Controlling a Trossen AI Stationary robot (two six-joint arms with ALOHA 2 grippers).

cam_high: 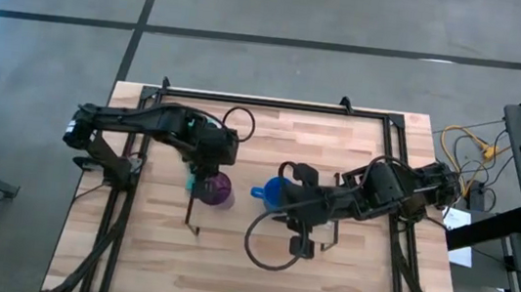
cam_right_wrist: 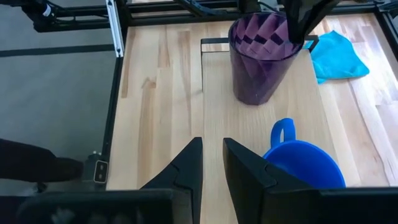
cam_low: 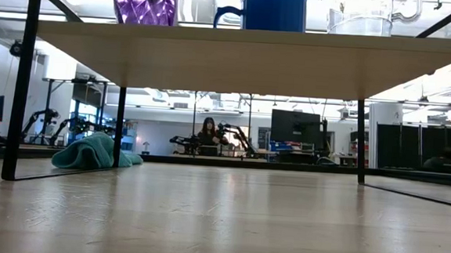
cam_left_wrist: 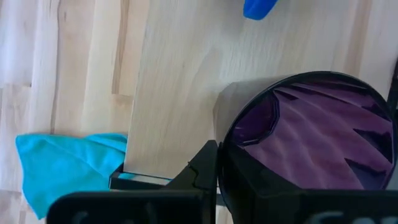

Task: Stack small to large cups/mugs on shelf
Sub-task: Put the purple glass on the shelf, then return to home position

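The purple cup stands upright on the left end of the light-wood shelf. The blue mug sits mid-shelf, its handle toward the purple cup. The clear glass cup stands on the shelf's right end and is hidden under the right arm in the high view. My left gripper is shut on the purple cup's rim. My right gripper hovers over the shelf's near edge beside the blue mug, shut to a narrow slit and holding nothing. My left gripper pinches the purple cup's rim on the side toward the teal cloth. One finger is outside the wall; the other is inside, mostly hidden by the gripper body. The fingers come from above, pointing down. The cup's base rests on the shelf.
A teal cloth lies on the tabletop just past the shelf's left end, by its black wire leg. The table's black frame runs along its edge. Bare board shows between the purple cup and the blue mug.
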